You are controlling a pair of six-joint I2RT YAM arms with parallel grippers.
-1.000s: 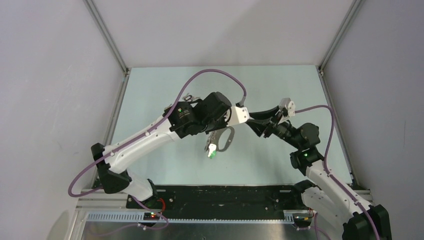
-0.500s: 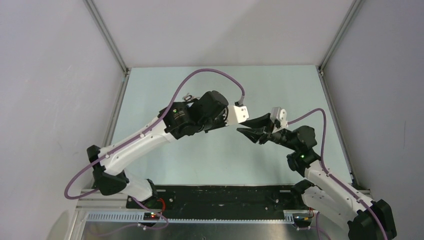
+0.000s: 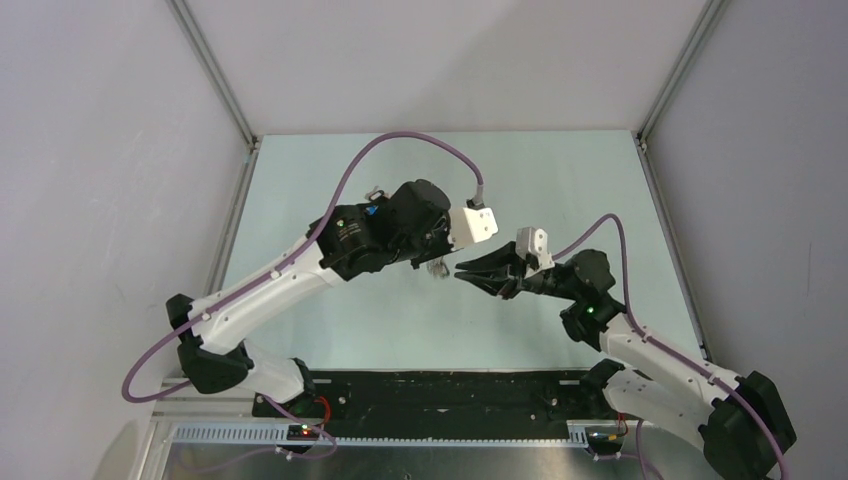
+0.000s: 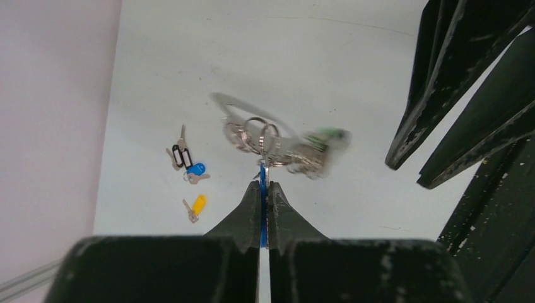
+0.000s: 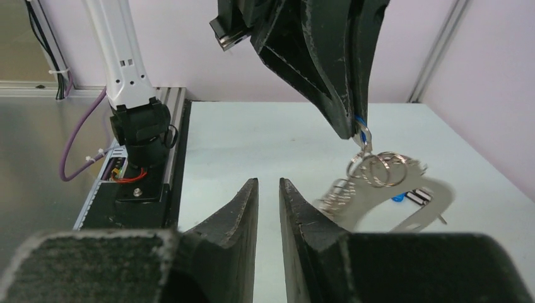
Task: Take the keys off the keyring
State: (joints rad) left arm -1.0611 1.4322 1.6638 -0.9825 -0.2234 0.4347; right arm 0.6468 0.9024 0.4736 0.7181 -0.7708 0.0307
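Dangling by blue key (image 4: 262,189), keyring (image 5: 441,199) sideways

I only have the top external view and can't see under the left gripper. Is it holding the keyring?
Observer: Left wrist view shows the left gripper shut on a blue key; the keyring dangles below.
Operator: Any keys off yet?
Observer: Yes, a yellow key and a blue-tagged cluster lie on the table.
Operator: And the right gripper?
Observer: Empty, jaws slightly apart, clear of the keyring.
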